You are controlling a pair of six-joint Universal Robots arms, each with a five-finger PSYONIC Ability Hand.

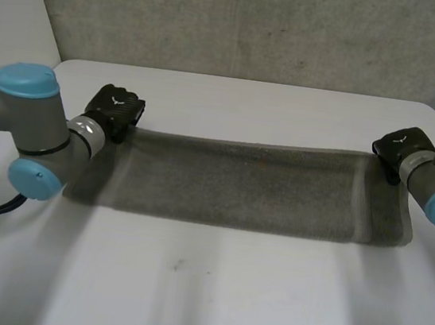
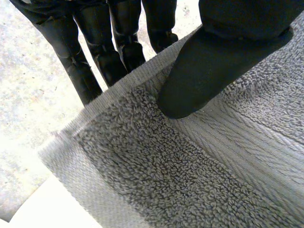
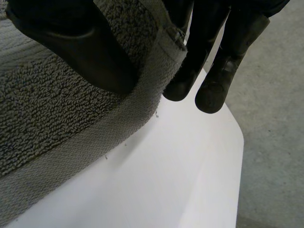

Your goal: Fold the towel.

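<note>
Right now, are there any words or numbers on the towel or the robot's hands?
None can be read.
The towel: plain grey, no label or writing showing.
The left hand and right hand: a small pale mark on each back, too small to read.

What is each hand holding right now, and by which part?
Both hold the grey towel: the left hand pinches it at its far left corner, the right hand at its far right corner.
</note>
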